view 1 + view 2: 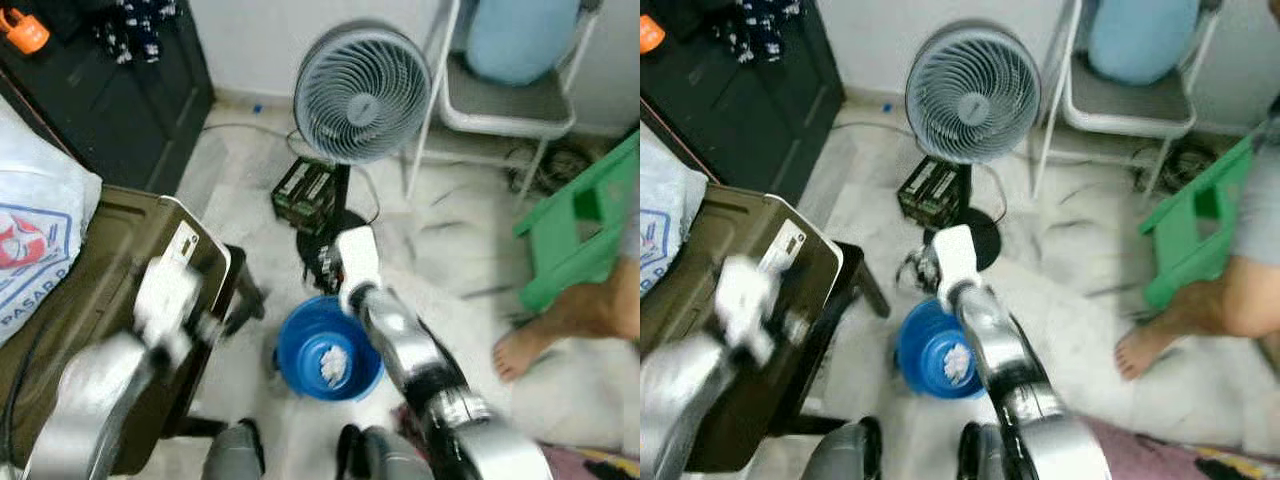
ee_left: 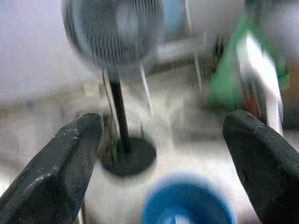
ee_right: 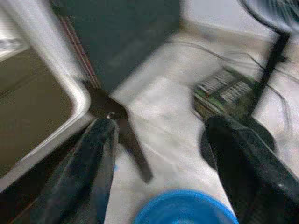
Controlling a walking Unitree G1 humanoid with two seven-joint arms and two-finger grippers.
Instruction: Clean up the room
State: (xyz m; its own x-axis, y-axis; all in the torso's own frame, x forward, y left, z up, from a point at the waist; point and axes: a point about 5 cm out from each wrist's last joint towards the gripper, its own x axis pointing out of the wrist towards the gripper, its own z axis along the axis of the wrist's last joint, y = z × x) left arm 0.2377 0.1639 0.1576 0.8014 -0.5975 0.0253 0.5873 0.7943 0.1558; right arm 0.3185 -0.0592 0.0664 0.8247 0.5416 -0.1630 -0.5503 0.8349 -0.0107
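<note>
Your blue bucket (image 1: 300, 350) sits on the floor just before the fan (image 1: 360, 90), white scraps (image 1: 333, 365) inside. Right tool (image 3: 159, 140) hangs above its rim, fingers wide and empty — left tool (image 2: 163, 140) likewise, spread wide beside the bucket.

A pale marbled floor (image 1: 450, 250) meets a white wall (image 1: 260, 40). A dark cabinet (image 1: 120, 100) stands left; a grey folding chair (image 1: 505, 105) stands beside a green stool (image 1: 575, 225).
</note>
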